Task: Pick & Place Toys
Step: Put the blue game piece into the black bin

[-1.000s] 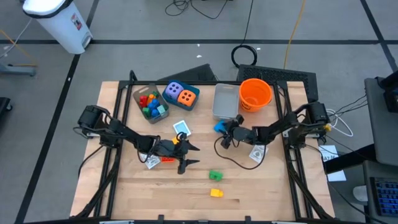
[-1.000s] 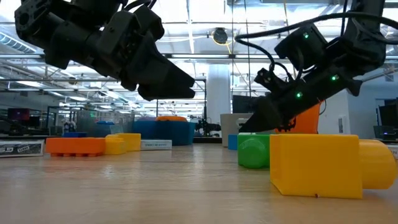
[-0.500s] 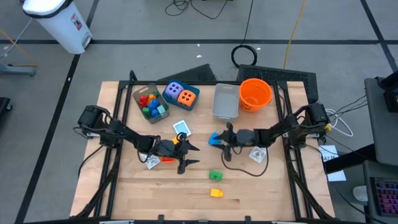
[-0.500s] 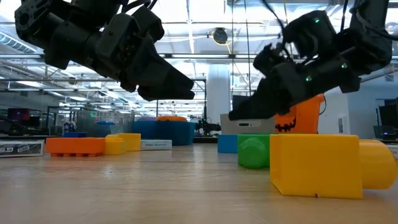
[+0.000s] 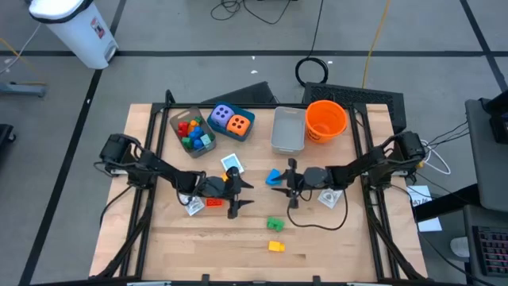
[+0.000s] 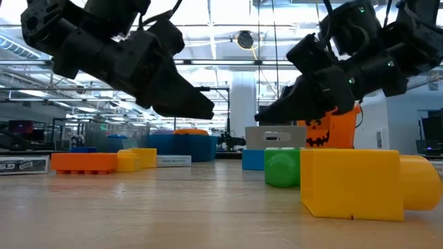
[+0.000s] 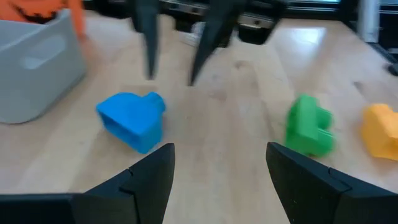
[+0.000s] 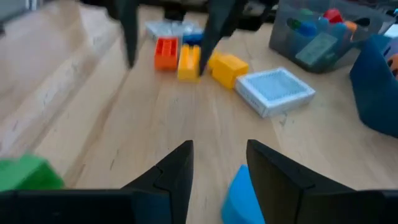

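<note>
Wooden tabletop carries the toys and both dark arms. Near its middle the right claw hangs with its fingers apart, and a blue brick lies on the wood just beside its tips; in the right wrist view that blue brick sits low between the two dark fingers, which do not grip it. The left claw is toward the middle too, on the left half, its fingers spread wide and empty, over a small cluster of an orange brick and a yellow brick. A green brick and another yellow brick lie nearer the front edge, slightly apart from each other. A small flat card rests behind the left claw, and another card lies under the right arm. Along the back edge stand a clear bin holding mixed bricks, a teal box with a purple die and an orange die on it, a grey tray and an orange bucket.
</note>
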